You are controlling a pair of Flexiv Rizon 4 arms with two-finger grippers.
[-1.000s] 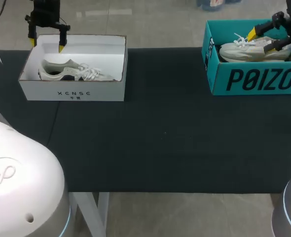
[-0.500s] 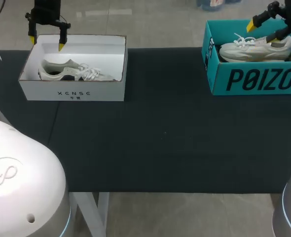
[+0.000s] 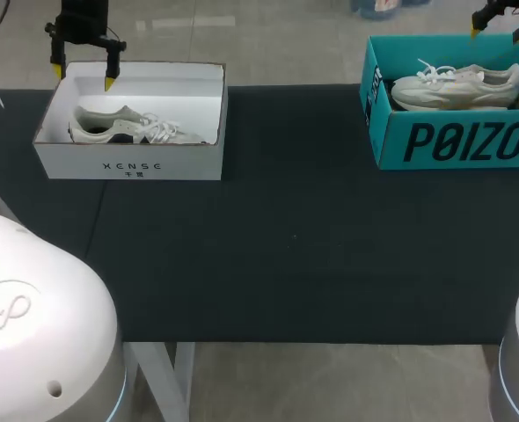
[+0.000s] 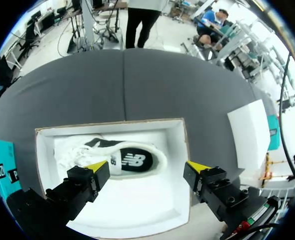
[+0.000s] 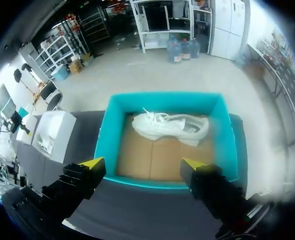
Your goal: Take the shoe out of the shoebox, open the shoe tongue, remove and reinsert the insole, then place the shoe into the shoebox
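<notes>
Dark cloth covers the tabletop (image 3: 286, 246). Farther back, at about ten o'clock, the white shoebox (image 3: 127, 167) holds a grey-and-white shoe (image 3: 127, 126) standing on its sole, toe toward three o'clock. At about two o'clock the teal shoebox (image 3: 453, 141) holds a cream shoe (image 3: 457, 85) on its sole, toe toward nine o'clock.

Both shoes look light. The uppers are probably soft and would give under a pinch, the laces loose, and the sole and heel stiff enough to bear a grip. The safest hold would likely be across the heel collar or the midfoot, sole to upper, not the laces or tongue.

Farthest back, the left tool (image 3: 84, 79) hangs over the far wall of the white shoebox, fingers spread wide and holding nothing. The right tool (image 3: 497, 33) sits above the teal shoebox's far rim, at about one o'clock from the cream shoe — also released and empty.

A second ago the right tool was over the cream shoe with its fingers either side of it. It has since moved back clear, and the shoe lies where it was. The left tool has not moved.
</notes>
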